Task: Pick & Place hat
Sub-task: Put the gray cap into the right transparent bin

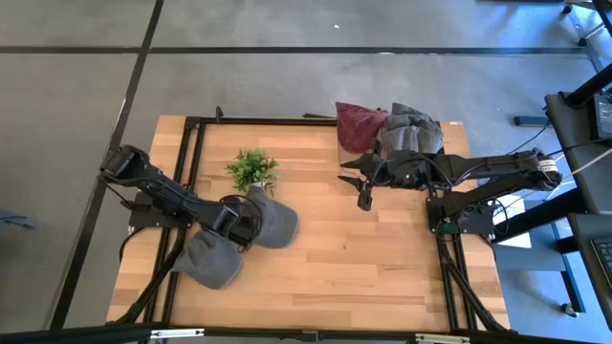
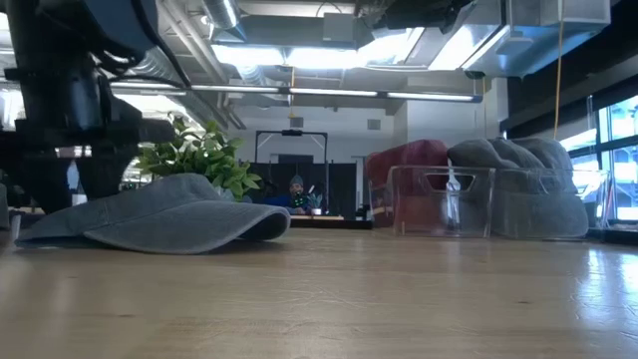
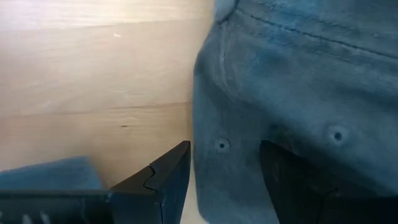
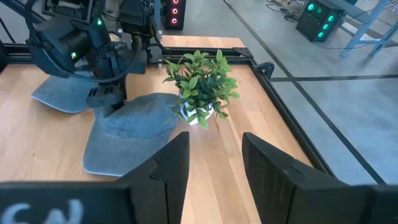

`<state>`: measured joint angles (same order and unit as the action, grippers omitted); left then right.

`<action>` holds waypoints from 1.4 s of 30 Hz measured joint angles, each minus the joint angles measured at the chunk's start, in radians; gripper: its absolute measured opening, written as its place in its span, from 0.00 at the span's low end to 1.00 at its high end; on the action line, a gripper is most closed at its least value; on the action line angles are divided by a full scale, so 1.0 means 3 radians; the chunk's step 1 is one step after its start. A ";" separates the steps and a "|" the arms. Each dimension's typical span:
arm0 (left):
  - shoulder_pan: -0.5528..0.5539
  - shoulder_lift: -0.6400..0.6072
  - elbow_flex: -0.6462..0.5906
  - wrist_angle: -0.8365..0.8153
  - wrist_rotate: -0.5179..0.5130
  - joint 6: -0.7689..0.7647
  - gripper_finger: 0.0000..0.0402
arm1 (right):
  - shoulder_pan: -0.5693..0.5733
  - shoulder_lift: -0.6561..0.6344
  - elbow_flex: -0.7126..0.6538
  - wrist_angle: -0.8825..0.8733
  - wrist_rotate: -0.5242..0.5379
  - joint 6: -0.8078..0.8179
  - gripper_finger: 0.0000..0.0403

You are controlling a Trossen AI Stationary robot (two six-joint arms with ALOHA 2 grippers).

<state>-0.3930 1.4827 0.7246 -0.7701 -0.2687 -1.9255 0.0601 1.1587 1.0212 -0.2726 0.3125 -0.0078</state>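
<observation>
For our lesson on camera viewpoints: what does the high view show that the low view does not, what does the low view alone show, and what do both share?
Only the high view shows the second grey cap near the table's front-left corner. Only the low view shows the room's ceiling lights. Both show the grey cap at the left gripper and the potted plant.

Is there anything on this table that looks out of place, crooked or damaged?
Nothing stands out. Two grey hats lie flat on the wood, one at the left gripper beside the small plant, the other nearer the table's edge. More hats are piled in the clear bin. No damage shows.
</observation>
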 joint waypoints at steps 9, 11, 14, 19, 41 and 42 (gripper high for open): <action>0.0116 0.0238 0.0013 0.0109 0.0186 0.0113 0.42 | 0.0000 0.0000 -0.0001 0.0054 0.0000 0.0011 0.37; 0.0144 0.0237 0.0010 0.0108 0.0200 0.0121 0.38 | 0.0000 0.0000 -0.0001 0.0080 0.0000 0.0010 0.37; 0.0159 0.0229 0.0006 0.0111 0.0187 0.0148 0.29 | 0.0000 0.0000 -0.0001 0.0091 0.0000 0.0009 0.37; 0.0162 0.0232 0.0006 0.0141 0.0122 0.0312 0.14 | 0.0000 0.0000 -0.0001 0.0088 0.0000 0.0006 0.37; 0.0160 0.0132 0.1451 0.0141 -0.0487 0.3721 0.01 | -0.0001 0.0000 0.0008 0.0175 -0.0949 0.0289 0.37; 0.0160 0.0131 0.1545 0.0150 -0.0560 0.4032 0.01 | -0.0009 0.0000 0.0045 0.0151 -0.1065 0.0340 0.37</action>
<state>-0.3450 1.5219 1.1881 -0.7250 -0.4367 -0.7159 0.0572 1.1587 1.0348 -0.2273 -0.0070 0.0943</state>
